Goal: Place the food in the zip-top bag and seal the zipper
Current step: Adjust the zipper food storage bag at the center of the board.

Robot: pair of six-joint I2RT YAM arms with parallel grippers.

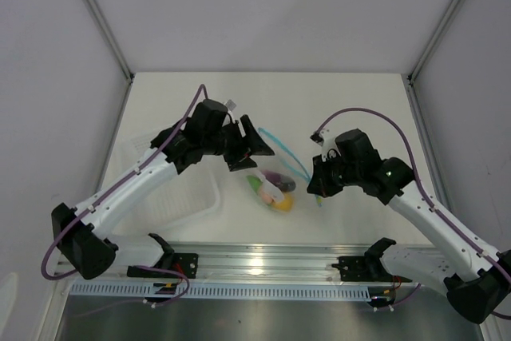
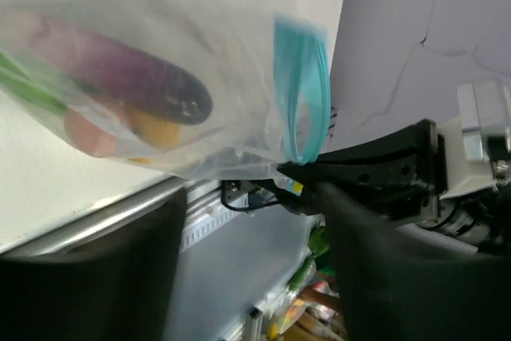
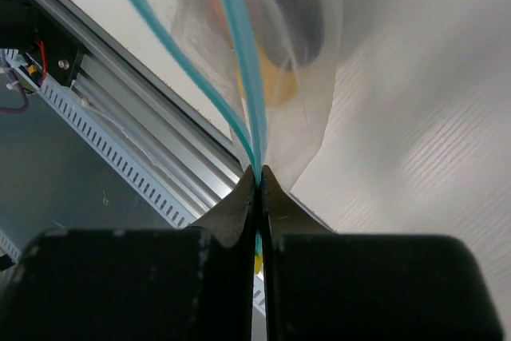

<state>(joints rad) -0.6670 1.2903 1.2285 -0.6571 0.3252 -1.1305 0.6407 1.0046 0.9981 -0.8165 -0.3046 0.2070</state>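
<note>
The clear zip-top bag [image 1: 275, 177] hangs above the table between my two grippers, with the food inside. The left wrist view shows the purple piece [image 2: 144, 81], the green piece [image 2: 24, 89], the pink piece [image 2: 84, 133] and the yellow piece [image 2: 156, 129] through the plastic. The teal zipper [image 1: 287, 157] still gapes into a loop [image 2: 299, 93]. My right gripper [image 3: 258, 172] is shut on the zipper's end [image 3: 251, 109]; it also shows in the top view [image 1: 318, 185]. My left gripper [image 1: 254, 148] is open beside the zipper's far end, fingers wide apart [image 2: 251, 221].
A white perforated basket [image 1: 180, 197] lies on the table to the left, under my left arm. The aluminium rail [image 1: 263, 261] runs along the table's near edge, just below the hanging bag.
</note>
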